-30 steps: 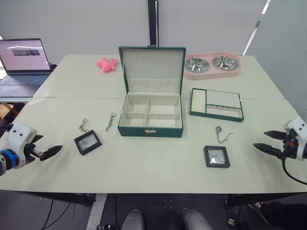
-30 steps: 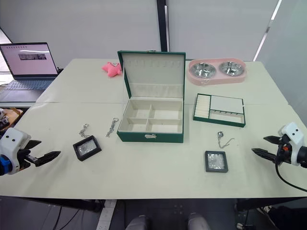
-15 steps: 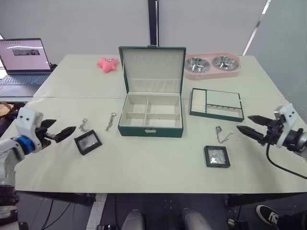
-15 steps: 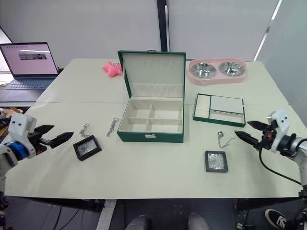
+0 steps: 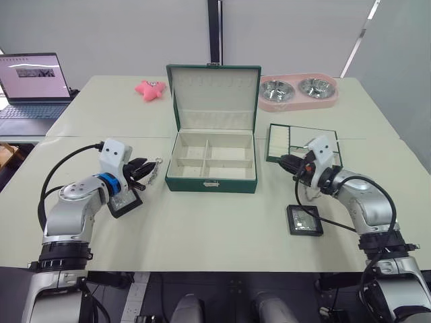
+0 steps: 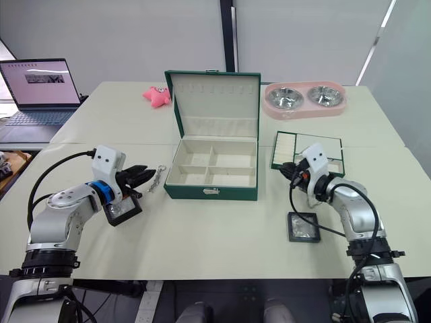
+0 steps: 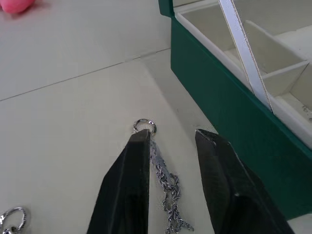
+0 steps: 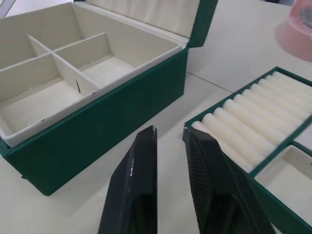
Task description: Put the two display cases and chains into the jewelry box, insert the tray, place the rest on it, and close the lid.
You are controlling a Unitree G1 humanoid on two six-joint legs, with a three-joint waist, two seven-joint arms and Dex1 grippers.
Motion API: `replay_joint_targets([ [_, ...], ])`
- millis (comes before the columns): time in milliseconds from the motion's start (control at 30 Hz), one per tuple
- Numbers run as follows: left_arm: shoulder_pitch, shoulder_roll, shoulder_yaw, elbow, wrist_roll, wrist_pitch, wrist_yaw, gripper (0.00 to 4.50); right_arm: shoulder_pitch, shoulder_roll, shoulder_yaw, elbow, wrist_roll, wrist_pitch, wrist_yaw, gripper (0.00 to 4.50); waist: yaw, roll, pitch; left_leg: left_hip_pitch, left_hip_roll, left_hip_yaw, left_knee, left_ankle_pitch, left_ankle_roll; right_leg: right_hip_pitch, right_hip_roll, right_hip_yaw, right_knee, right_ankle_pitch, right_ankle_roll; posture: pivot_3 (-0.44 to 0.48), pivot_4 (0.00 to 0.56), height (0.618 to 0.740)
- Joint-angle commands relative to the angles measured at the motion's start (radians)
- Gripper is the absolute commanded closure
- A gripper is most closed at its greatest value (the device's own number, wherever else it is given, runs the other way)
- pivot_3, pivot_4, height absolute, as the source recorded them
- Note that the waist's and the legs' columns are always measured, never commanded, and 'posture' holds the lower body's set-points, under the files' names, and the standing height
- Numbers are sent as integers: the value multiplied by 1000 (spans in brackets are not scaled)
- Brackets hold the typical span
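Note:
The dark green jewelry box (image 5: 211, 183) stands mid-table with its lid (image 5: 214, 87) upright. My left gripper (image 7: 174, 135) is low over the table just left of the box. Its fingers stand narrowly apart astride a thin silver chain (image 7: 163, 183) that lies flat on the table. One display case (image 5: 124, 202) lies under my left forearm, the other (image 5: 304, 219) below my right arm. My right gripper (image 8: 170, 130) hovers between the box and the tray (image 5: 303, 126), at the tray's ribbed left end. A slim gap shows between its fingers, with nothing in it.
A laptop (image 5: 34, 84) sits at the far left. A pink star toy (image 5: 150, 89) lies behind the box on the left, and a pink double bowl (image 5: 297, 91) at the back right. The ring of another chain (image 7: 7, 217) lies near my left gripper.
Both arms have swung in from the table's outer edges toward the box. Both pairs of fingers have narrowed from wide open to a small gap.

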Motion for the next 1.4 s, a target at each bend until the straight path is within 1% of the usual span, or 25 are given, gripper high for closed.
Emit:
replay_joint_targets([
  [33, -23, -22, -17, -10, 10, 4, 7, 4369, -23, 19, 28, -38, -18, 6, -8, 4497, 0, 0, 0, 0, 0, 0, 0, 0, 0, 0, 0, 0, 0, 0, 0, 0, 150, 740],
  [67, -25, -30, -26, -12, 14, 7, 7, 4440, -25, 26, 39, -39, -24, 13, -9, 4500, 0, 0, 0, 0, 0, 0, 0, 0, 0, 0, 0, 0, 0, 0, 0, 0, 150, 740],
  [233, -22, -56, -60, -26, 26, 15, -3, 4440, -24, 47, 81, -58, -37, 34, -2, 4500, -1, 0, 0, 0, 0, 0, 0, 0, 0, 0, 0, 0, 0, 0, 0, 0, 150, 740],
  [500, 6, -50, -84, -43, 35, 24, -32, 4440, -12, 66, 127, -95, -46, 68, 10, 4500, -1, 0, 0, 0, 0, 0, 0, 0, 0, 0, 0, 0, 0, 0, 0, 0, 150, 740],
  [733, 22, -60, -92, -79, 32, 44, -41, 4440, -12, 74, 128, -110, -45, 83, 10, 4500, -1, 0, 0, 0, 0, 0, 0, 0, 0, 0, 0, 0, 0, 0, 0, 0, 150, 740],
  [1033, 38, -79, -114, -131, 22, 72, -60, 4440, 0, 49, 110, -115, -44, 86, 15, 4500, 0, 0, 0, 0, 0, -1, 0, 0, 0, 0, 0, 0, 0, 0, 0, 0, 150, 740],
  [1400, 44, -70, -114, -117, 35, 70, -69, 4440, 23, 43, 108, -136, -43, 95, 17, 4500, 0, 0, 0, 0, 0, -1, 0, 0, 0, 0, 0, 0, 0, 0, 0, 0, 150, 740],
])
